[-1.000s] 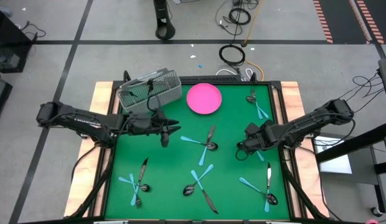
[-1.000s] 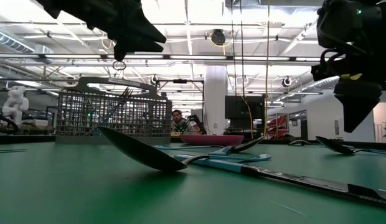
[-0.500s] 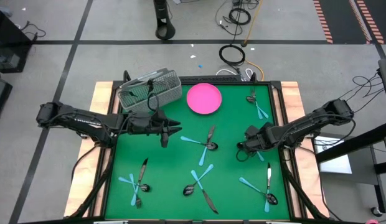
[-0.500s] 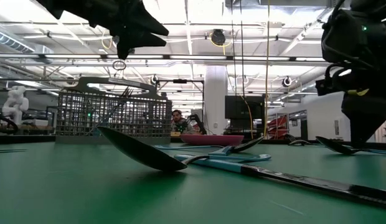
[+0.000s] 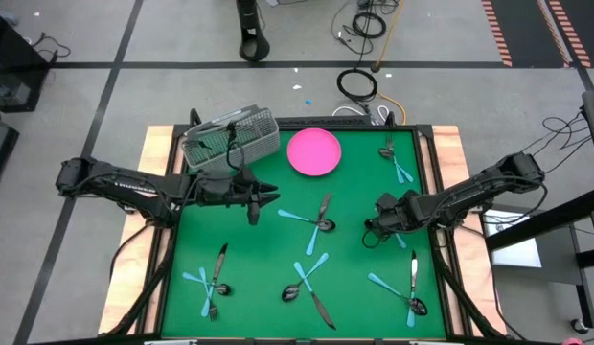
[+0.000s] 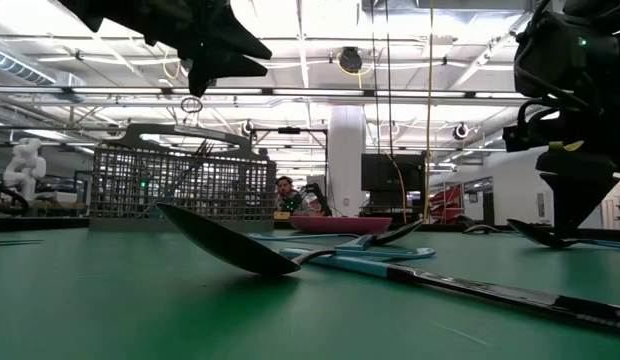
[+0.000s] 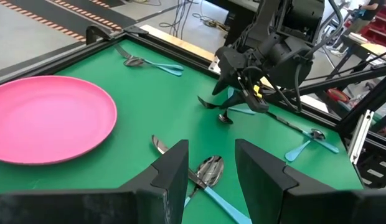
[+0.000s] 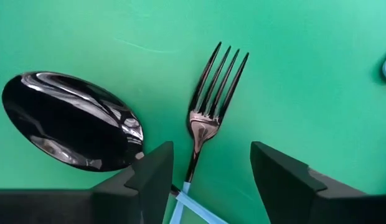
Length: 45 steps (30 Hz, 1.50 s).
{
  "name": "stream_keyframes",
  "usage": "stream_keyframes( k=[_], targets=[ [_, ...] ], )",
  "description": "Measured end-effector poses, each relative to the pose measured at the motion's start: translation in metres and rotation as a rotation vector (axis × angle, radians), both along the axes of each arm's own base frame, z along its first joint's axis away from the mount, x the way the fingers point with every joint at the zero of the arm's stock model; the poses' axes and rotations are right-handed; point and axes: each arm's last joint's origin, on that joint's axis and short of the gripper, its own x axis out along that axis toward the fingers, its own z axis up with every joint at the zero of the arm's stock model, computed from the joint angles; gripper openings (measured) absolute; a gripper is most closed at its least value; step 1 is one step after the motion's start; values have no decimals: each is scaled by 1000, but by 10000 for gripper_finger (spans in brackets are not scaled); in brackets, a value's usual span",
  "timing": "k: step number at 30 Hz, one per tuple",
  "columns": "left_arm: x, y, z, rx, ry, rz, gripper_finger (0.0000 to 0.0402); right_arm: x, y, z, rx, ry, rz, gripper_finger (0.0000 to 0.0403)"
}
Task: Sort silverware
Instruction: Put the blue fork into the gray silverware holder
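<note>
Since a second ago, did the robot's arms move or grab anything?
The right gripper sank lower over the fork and spoon, its fingers narrowing a little around the fork without gripping it yet. The left gripper stayed up, open and empty. The other silverware, the pink plate and the basket kept their places.
</note>
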Motion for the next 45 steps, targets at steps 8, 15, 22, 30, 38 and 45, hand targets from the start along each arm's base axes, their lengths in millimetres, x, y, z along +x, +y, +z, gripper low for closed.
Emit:
stream_keyframes(
  k=[8, 15, 22, 30, 38, 45],
  targets=[
    [0, 0, 0, 0, 4, 0, 132, -5, -1, -15, 31, -52, -36, 159],
    [0, 0, 0, 0, 5, 0, 132, -6, -1, -16, 40, -54, -57, 94],
    [0, 0, 0, 0, 5, 0, 132, -6, -1, -17, 42, -55, -65, 30],
    [0, 0, -1, 0, 7, 0, 132, -5, -2, -17, -14, -74, -66, 4],
    [0, 0, -1, 0, 7, 0, 132, -6, -7, -15, -155, -125, -76, 1],
    [0, 0, -1, -2, 7, -3, 132, -2, -9, -5, -249, -261, -111, 1]
  ],
)
